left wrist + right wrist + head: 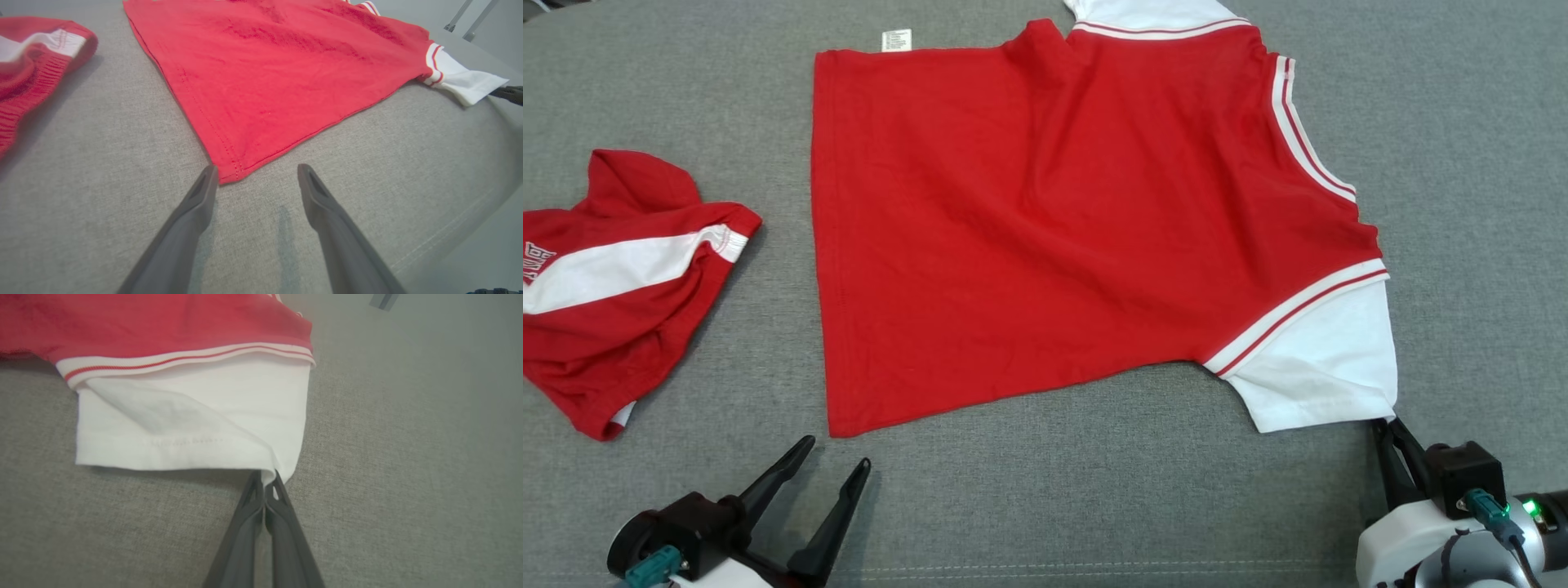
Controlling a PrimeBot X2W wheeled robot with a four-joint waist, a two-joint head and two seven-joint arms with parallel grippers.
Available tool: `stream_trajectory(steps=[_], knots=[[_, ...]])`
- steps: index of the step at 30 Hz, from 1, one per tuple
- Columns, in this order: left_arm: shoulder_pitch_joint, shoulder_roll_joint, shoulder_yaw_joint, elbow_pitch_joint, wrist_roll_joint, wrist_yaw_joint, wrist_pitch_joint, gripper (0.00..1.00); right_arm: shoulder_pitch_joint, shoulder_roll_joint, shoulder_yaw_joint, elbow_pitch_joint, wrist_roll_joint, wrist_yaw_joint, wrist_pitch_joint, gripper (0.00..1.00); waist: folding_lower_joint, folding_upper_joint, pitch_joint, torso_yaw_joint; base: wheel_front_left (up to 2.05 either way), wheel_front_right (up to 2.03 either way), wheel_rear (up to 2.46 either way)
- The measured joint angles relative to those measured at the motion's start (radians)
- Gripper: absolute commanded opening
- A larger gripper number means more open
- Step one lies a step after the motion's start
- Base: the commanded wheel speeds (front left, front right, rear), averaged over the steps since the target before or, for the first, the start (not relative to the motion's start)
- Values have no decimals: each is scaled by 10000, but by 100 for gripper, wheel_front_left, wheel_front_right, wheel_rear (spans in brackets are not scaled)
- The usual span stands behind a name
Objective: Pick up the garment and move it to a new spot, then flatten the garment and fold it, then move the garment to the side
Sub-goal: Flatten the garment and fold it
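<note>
Head view: the red shirt (1045, 229) is lying spread on the grey cushion (1094, 506), a second red garment (621, 286) bunching to its left, its lettering unreadable; the shirt's white tag (896, 39) is showing illegible print. Left wrist view: the left gripper (255, 169) is hovering wide open, empty, just beside the hem corner (231, 173), likely lining up a grab. Right wrist view: the right gripper (265, 477) is pinching the white sleeve (196, 416) by its corner, jaws fully closed, seemingly for a flattening pull.

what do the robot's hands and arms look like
Both the left hand and right hand have two long, dark, tapering fingers on a black body with a teal connector. The wrists are rounded white shells; a green light glows on the right one.
</note>
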State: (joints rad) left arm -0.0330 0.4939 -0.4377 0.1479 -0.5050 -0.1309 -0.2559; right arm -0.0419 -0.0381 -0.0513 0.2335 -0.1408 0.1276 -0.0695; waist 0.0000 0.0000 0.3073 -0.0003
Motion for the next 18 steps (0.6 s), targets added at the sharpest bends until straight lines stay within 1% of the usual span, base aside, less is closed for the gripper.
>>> stream_trajectory(steps=[1,7,13,18], knots=[[-74,-13,-56,268,-357,0,2,100,-65,-4,38,-82,8,0,6,0,0,0,89,-85,0,0,0],[-543,15,-228,640,-1214,0,0,100,-109,-6,288,-297,35,0,46,0,0,0,264,-276,0,0,0],[-583,174,-667,1137,-1873,0,0,100,-109,-10,389,-326,125,0,77,0,0,0,293,-399,0,0,0],[-805,263,-809,1197,-2370,0,-2,100,-110,-8,543,-418,136,0,73,0,0,0,355,-479,0,0,0]])
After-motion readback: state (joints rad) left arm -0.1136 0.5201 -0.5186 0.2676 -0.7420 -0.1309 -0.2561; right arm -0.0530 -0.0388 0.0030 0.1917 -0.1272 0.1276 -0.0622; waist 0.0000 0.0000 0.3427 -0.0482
